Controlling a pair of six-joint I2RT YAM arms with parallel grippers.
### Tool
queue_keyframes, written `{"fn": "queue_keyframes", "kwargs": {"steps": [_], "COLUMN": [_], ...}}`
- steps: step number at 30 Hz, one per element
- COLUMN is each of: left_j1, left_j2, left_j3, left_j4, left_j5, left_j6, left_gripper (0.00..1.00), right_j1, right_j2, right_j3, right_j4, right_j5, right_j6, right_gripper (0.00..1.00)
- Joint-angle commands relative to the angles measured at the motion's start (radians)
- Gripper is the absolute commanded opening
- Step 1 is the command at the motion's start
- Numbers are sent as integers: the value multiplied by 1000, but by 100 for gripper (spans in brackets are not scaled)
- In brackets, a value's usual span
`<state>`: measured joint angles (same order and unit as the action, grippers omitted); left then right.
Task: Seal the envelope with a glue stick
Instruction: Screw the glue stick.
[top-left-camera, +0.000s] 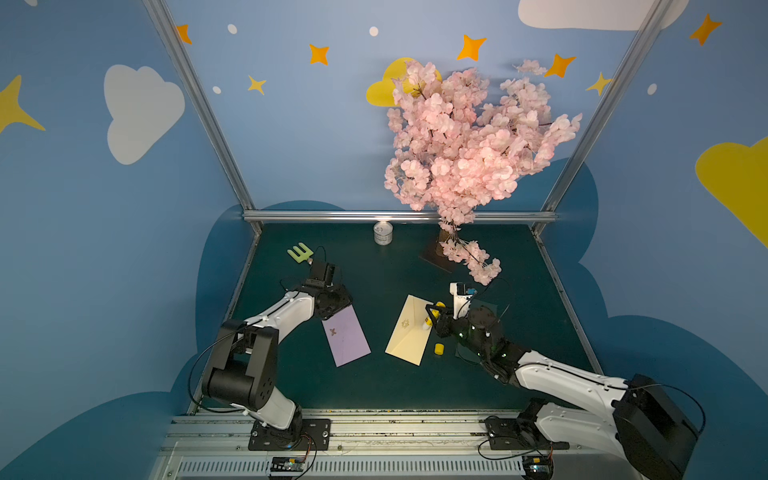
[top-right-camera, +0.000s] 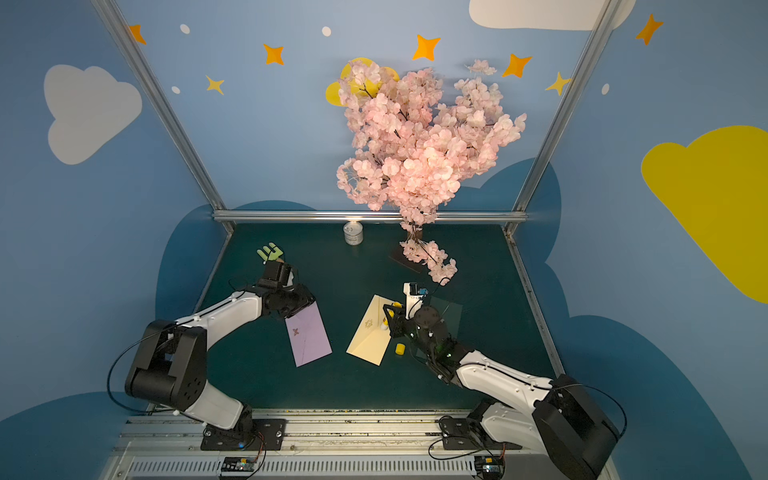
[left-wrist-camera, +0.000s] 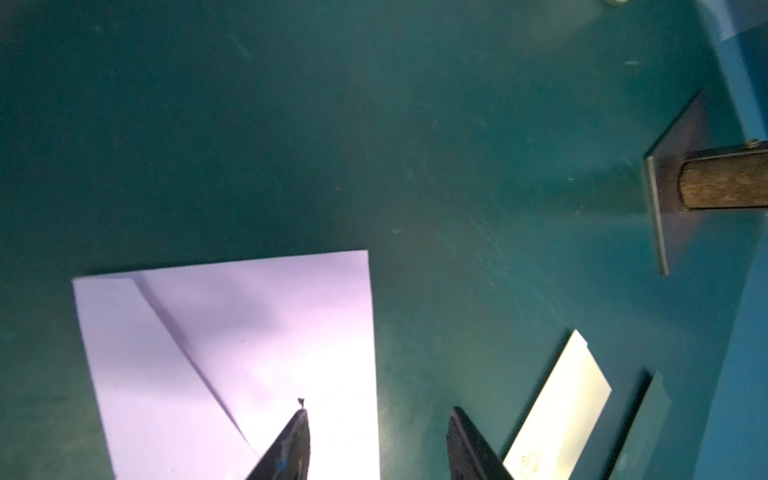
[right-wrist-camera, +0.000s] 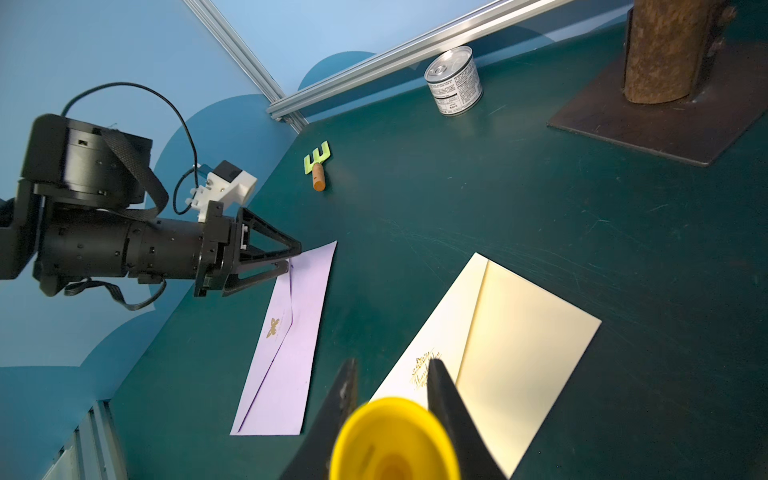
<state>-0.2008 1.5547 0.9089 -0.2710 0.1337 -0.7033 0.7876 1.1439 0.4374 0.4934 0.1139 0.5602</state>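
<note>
A cream envelope (top-left-camera: 409, 332) (top-right-camera: 368, 336) (right-wrist-camera: 519, 340) with gold print lies flat mid-table. Over its right edge my right gripper (top-left-camera: 434, 318) (right-wrist-camera: 393, 363) is shut on the yellow glue stick (top-left-camera: 428, 321) (top-right-camera: 385, 322) (right-wrist-camera: 395, 440), whitish tip pointing down at the paper. The stick's yellow cap (top-left-camera: 439, 349) (top-right-camera: 400, 349) stands on the mat beside the envelope. A purple envelope (top-left-camera: 347, 336) (left-wrist-camera: 232, 332) (right-wrist-camera: 291, 353) lies to the left. My left gripper (left-wrist-camera: 379, 411) (right-wrist-camera: 293, 258) is open at its far corner, holding nothing, one finger over the paper and the other over the mat.
A pink blossom tree on a dark base plate (right-wrist-camera: 665, 124) (left-wrist-camera: 673, 183) stands at the back right. A tin can (top-left-camera: 382, 233) (right-wrist-camera: 455, 81) sits at the back centre, a green toy rake (top-left-camera: 300, 252) (right-wrist-camera: 318, 164) at the back left. A dark green sheet (top-left-camera: 486, 305) lies under my right arm.
</note>
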Motion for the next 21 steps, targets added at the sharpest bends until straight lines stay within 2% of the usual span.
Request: {"fn": "queue_keyframes", "kwargs": {"steps": [1,4,7,13,17,21], "left_j1": [10,10,1,-123,-250,-350], "left_j2": [-73,-134,-182,-225,-213,-171], "left_j3": [25,30,25,-54,-124,-124], "left_j4": [-6,40,92,166,299,424], "left_j5": [61,162,268,389,450,509], "left_j6": [0,-28,-25,59,105,134], "left_gripper": [55,62,71,78,84,90], "right_j1": [-5,-15,-41,-94,-142,-181], "right_j2": [-34,-53,-74,-157,-190,-191], "right_j3": [-6,0,36,74,141,206], "right_j4": [-7,-29,-137,-345,-512,-641], "right_j5": [16,15,-3,-25,-158,-329], "right_j6": [-17,-23,-23,-22,1,36], "right_gripper": [0,0,0,0,0,0]}}
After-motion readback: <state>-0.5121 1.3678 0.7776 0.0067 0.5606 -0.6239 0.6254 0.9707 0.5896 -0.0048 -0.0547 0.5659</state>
